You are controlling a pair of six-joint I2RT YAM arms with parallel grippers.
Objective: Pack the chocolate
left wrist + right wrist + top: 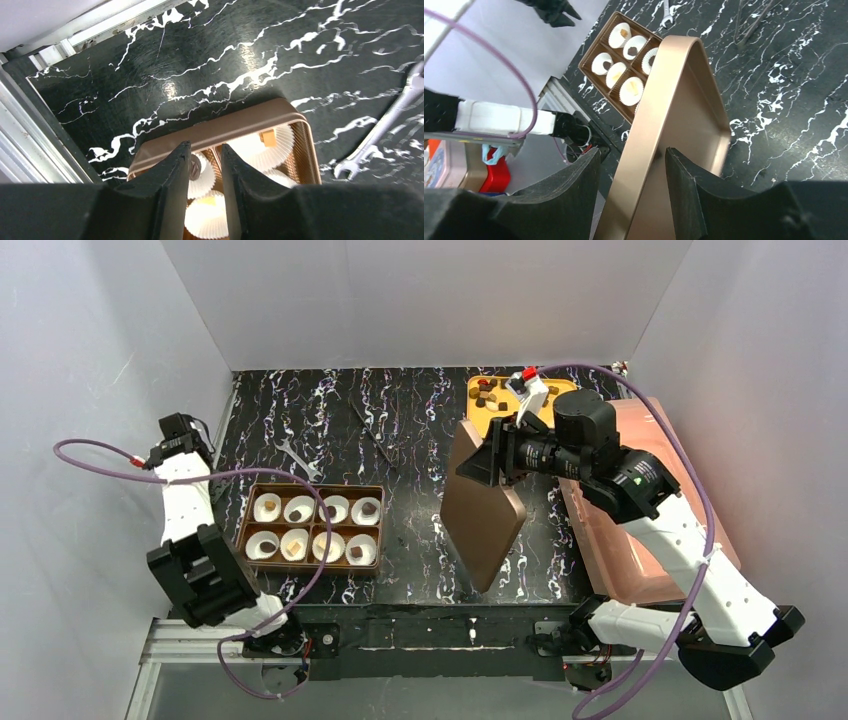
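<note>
A brown box [310, 488] at the left front holds several white paper cups, most with one piece of chocolate [367, 508] inside. More loose chocolate chunks [490, 395] lie on an orange tray [472, 405] at the back. My right gripper [475, 455] is shut on the rim of the copper-brown lid [485, 515] and holds it tilted above the table, right of the box. In the right wrist view the lid [679, 125] runs between the fingers of that gripper [633, 150]. My left gripper [206, 145] hangs empty, slightly open, by the left wall, left of and behind the box.
A wrench [298, 458] lies behind the box and also shows in the left wrist view [380, 132]. Thin metal tongs [372, 430] lie at mid-back. A pinkish-copper sheet [640, 540] lies at the right under the right arm. White walls close in the table.
</note>
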